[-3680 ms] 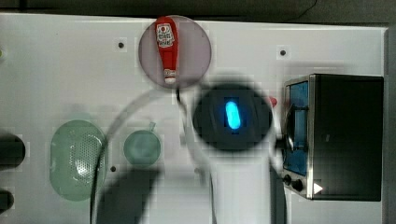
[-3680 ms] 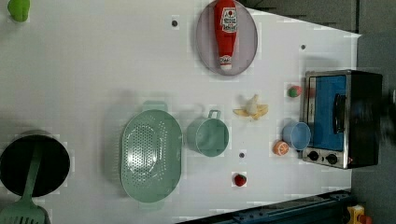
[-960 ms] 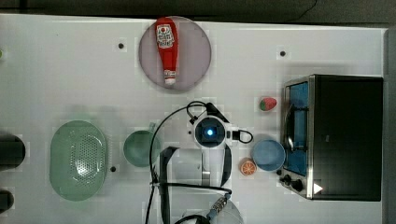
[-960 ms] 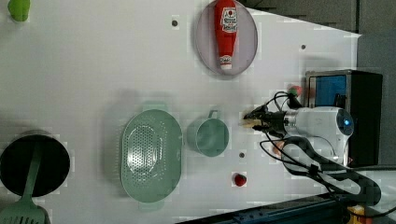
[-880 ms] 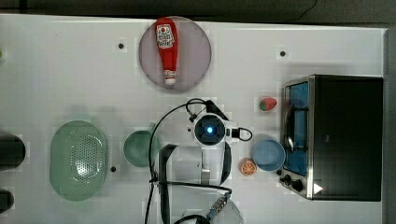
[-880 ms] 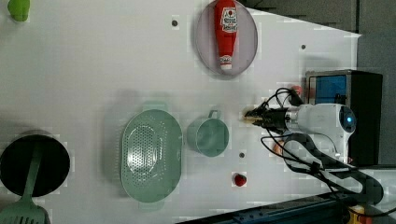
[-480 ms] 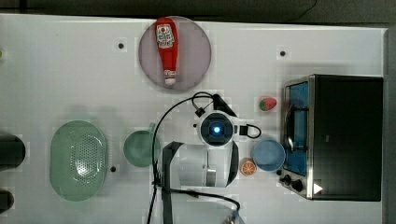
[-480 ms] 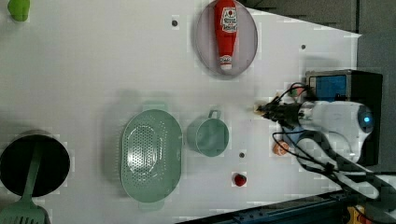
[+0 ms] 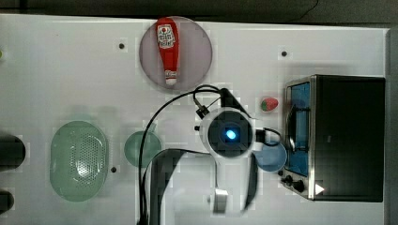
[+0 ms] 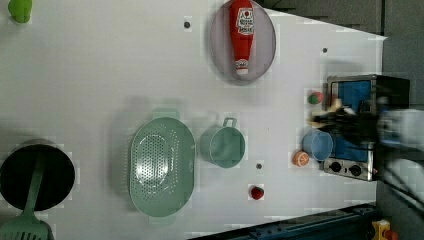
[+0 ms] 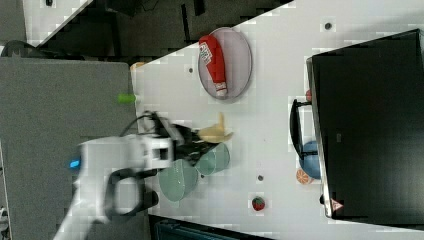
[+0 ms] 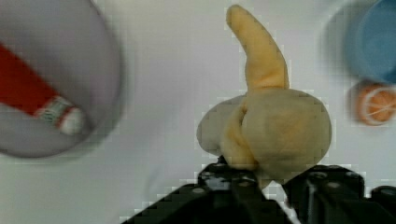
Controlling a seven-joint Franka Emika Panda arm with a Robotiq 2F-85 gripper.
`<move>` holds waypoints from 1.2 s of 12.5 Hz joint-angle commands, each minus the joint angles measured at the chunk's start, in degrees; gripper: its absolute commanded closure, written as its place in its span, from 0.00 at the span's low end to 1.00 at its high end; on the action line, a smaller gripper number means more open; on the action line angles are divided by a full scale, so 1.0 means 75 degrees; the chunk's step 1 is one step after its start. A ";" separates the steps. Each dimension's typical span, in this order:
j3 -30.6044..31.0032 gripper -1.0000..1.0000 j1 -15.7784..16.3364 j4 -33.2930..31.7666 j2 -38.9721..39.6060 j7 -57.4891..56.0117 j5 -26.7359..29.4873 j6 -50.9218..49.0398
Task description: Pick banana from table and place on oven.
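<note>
One banana [image 12: 271, 126] pinched in the jaws above the table [image 9: 70, 79], its long tapered end pointing away from them.

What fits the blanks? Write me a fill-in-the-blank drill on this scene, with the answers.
1. The pincer is shut on the ____.
2. The ketchup bottle lies on a round ____.
3. In the top view, the strawberry sits just left of the ____.
4. The orange slice lies beside a bowl coloured ____.

Missing words: banana; plate; oven; blue
</note>
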 commanded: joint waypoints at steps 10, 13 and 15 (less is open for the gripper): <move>-0.2351 0.74 -0.0399 0.1885 -0.0459 -0.1961 -0.0553 -0.2110; -0.3058 0.74 -0.0413 0.2787 0.0538 -0.3517 -0.0568 -0.2083; -0.3476 0.74 -0.0428 0.3465 0.1323 -0.4539 -0.0564 -0.2051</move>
